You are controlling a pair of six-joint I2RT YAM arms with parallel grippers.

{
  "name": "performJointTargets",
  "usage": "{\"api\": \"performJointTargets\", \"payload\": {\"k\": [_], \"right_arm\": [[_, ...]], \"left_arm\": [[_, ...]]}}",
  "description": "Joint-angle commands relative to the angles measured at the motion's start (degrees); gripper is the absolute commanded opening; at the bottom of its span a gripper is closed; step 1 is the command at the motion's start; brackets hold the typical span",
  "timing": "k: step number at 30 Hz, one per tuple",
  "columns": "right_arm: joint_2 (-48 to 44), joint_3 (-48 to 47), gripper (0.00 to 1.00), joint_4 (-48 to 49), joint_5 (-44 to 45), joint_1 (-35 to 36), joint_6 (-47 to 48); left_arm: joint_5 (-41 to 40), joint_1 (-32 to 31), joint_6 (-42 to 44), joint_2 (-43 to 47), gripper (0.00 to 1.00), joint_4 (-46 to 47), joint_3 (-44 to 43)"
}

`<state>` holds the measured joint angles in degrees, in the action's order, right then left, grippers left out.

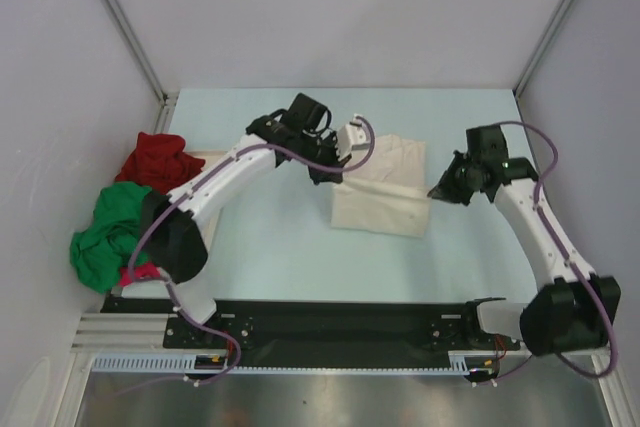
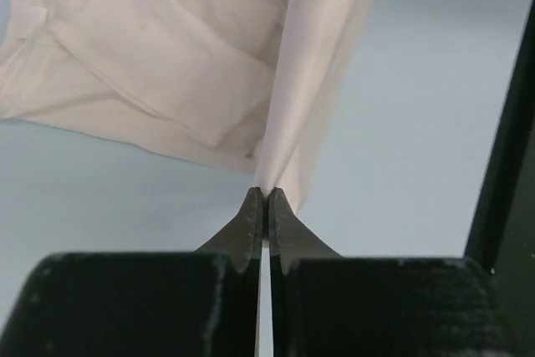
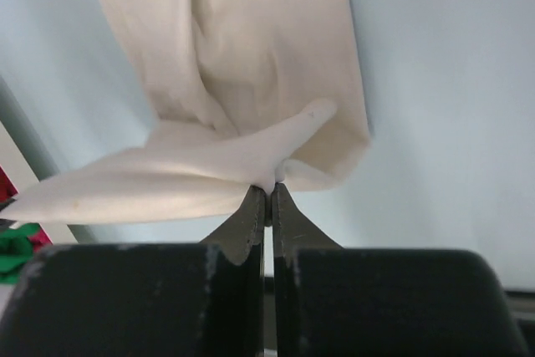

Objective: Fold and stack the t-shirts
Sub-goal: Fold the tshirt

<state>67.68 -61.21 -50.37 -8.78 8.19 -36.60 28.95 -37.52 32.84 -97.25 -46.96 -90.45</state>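
The cream-white t-shirt (image 1: 385,192) lies partly folded on the table's middle, with its near part lifted. My left gripper (image 1: 325,175) is shut on the shirt's left edge; in the left wrist view the fingertips (image 2: 266,196) pinch a raised fold of the cloth (image 2: 167,64). My right gripper (image 1: 438,190) is shut on the shirt's right edge; in the right wrist view it (image 3: 269,188) pinches a bunched corner of the cloth (image 3: 251,56). The dark red shirt (image 1: 158,159), the bright green shirt (image 1: 110,232) and a bit of the magenta-pink shirt (image 1: 140,273) lie crumpled in a pile at the left.
A flat white tray (image 1: 212,157) lies under the pile at the table's left edge. Grey walls and metal posts (image 1: 120,17) close in the table. A black rail (image 1: 330,322) carrying the arm bases runs along the near edge.
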Motion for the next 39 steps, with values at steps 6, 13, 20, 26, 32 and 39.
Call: {"api": "performJointTargets", "payload": {"k": [6, 13, 20, 26, 32, 39], "right_arm": [[23.9, -16.7, 0.00, 14.9, 5.7, -4.6, 6.9], [38.4, -27.5, 0.00, 18.4, 6.0, -5.5, 6.3], [48.3, -36.9, 0.00, 19.9, 5.7, -5.5, 5.1], [53.1, -40.9, 0.44, 20.8, 8.7, -5.7, 4.1], [52.0, -45.3, 0.52, 14.8, 8.0, -6.3, 8.6], [37.4, -17.4, 0.78, 20.9, 0.7, -6.2, 10.6]], "left_arm": [[-4.1, 8.2, -6.3, -19.9, 0.01, -2.7, -24.5], [-10.4, 10.4, -10.6, -33.6, 0.00, -2.2, -39.7], [-14.4, 10.4, -11.6, -38.1, 0.00, 3.6, -40.7], [-18.7, 10.4, -13.2, -40.8, 0.45, 12.2, -39.8], [-21.2, 12.9, -16.0, -40.4, 0.67, 12.0, -44.7], [-5.5, 15.2, -20.0, -23.7, 0.74, 17.3, -15.6]]}}
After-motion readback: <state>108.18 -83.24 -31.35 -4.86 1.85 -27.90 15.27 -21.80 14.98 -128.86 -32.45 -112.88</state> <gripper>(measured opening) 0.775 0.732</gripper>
